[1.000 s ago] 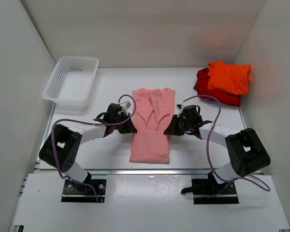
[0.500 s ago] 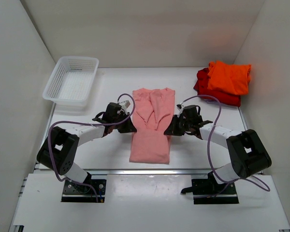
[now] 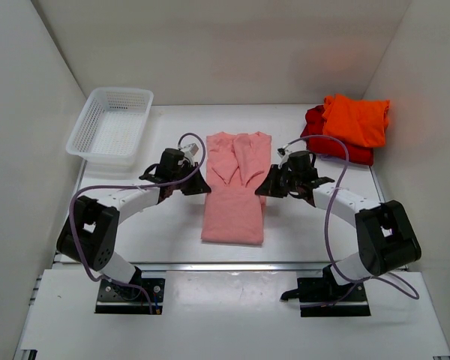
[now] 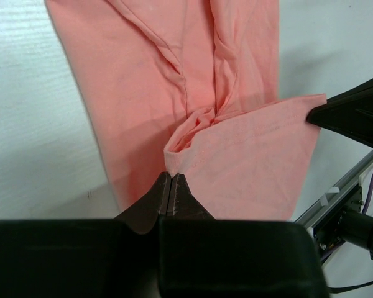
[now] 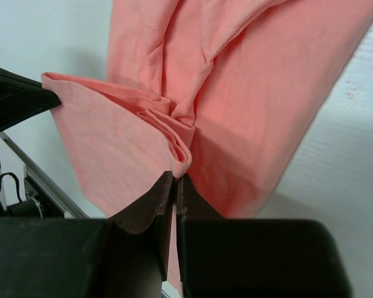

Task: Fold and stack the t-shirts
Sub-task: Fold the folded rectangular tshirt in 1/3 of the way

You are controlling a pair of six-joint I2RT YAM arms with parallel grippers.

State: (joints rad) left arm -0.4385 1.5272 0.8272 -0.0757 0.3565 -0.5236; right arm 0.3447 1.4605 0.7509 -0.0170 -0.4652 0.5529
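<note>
Grippers (image 3: 203, 189) (image 3: 262, 189) on pink t-shirt (image 3: 235, 219), basket (image 3: 81, 120) apart

Basket (image 3: 101, 153) and shirt stack (image 3: 351, 126) flank seemingly open table (image 3: 232, 120).

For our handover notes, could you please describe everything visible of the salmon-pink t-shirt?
The salmon-pink t-shirt looks like soft, matte cotton, lightly creased. It lies on the white table, folded into a long narrow strip with sleeves tucked inward. The left pincer is shut on its left edge and the right pincer on its right edge, each bunching a small pleat, with the cloth between them lifted off the layer beneath. Nothing else touches it.
</note>
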